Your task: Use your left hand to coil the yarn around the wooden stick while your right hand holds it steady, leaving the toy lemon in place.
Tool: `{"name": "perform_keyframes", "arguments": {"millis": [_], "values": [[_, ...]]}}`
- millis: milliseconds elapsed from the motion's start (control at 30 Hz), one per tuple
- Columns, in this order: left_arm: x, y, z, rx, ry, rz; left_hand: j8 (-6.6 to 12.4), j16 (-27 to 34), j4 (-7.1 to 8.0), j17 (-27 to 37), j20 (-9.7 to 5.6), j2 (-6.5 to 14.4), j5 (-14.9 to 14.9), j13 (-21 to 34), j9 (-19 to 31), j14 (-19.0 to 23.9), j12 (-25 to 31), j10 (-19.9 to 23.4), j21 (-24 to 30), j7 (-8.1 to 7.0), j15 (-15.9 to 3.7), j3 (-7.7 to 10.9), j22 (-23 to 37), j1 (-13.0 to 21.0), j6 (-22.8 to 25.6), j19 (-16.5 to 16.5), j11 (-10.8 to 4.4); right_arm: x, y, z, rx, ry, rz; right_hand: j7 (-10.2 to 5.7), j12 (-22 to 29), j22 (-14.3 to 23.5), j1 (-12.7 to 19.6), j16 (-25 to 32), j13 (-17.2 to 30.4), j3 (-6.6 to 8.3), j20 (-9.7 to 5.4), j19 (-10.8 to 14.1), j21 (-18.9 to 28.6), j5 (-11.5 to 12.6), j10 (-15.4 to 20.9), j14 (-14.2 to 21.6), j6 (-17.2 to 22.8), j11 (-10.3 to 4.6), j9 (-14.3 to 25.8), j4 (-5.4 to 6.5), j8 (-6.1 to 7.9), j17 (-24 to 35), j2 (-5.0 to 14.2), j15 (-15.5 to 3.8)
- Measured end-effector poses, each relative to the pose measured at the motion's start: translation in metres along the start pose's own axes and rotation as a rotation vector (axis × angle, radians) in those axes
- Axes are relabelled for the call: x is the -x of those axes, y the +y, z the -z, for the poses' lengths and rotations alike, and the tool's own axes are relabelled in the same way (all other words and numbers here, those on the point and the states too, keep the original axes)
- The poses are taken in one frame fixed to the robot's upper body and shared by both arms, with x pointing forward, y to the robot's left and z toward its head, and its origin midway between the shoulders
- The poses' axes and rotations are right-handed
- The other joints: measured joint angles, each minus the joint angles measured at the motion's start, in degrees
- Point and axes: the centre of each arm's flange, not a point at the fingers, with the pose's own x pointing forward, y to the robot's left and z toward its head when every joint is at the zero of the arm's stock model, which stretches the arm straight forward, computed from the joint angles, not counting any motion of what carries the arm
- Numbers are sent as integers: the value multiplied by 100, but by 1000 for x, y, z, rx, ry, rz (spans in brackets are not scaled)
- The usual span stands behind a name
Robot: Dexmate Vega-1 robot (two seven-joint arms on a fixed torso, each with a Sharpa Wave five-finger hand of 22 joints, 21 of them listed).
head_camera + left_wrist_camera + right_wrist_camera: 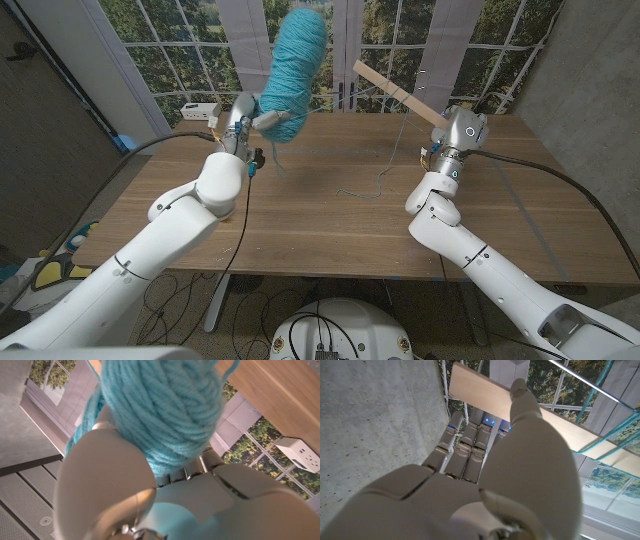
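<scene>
There is one skein of turquoise yarn and one wooden stick. The left hand grips the skein with its fingers closed around the lower end and holds it high above the wooden table, near the far left side. The right hand holds the stick in the air over the far right side, fingers wrapped on it. One thin strand hangs from the stick down to the table. In the right wrist view, turquoise strands cross the stick.
</scene>
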Motion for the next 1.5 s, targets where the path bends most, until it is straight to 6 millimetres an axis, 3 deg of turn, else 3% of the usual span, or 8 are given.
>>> {"name": "perform_keyframes", "arguments": {"millis": [67, 433, 933, 1500], "values": [[3, 2, -1, -1, 9, -13, -2, 0, 0, 0, 0, 0, 0, 33, -1, 0, -2, 0, 0, 0, 0, 0, 0, 0, 0, 0, 0, -1, -1, 1, 9, -12, -4, 0, -7, 0, 0, 0, 1, 0, -61, 1, 0, -26, 0, -4, 0, 0, 0, 0, -23, 7, 0, 5], [7, 13, 11, -84, 133, -57, -6, -5, 0, -42, 22, 0, 0, 38, -32, 20, -24, 54, 22, 18, 20, 0, -1, 0, 19, 22, 53, -3, -14, 3, 64, -105, -32, 20, -41, 1, 0, 0, 6, 0, -100, 41, 0, -66, -25, -168, 20, 19, -30, 0, -52, 45, 0, 46], [6, 40, 20, -144, 275, -72, -8, 13, -23, -92, 25, 0, -1, 80, -70, 61, -73, 93, 43, 52, 61, 23, -2, 0, 53, 87, 93, -7, -9, 7, 215, -201, -236, 20, -66, 1, 0, -180, 114, -1, -141, 0, 0, -111, -139, -383, 21, -35, -63, 1, -119, -54, 0, 117], [1, 57, 45, -242, 462, -51, -20, 97, -23, -162, 33, -71, -2, 45, -130, 133, -160, 247, 83, 99, 132, 23, 2, 71, 139, 199, 167, -10, -5, 7, 317, -274, -419, 21, -151, 2, -2, -529, 136, 63, -171, -114, -53, -133, -364, -716, 21, -259, -88, -62, -219, -297, 3, 201]]}}
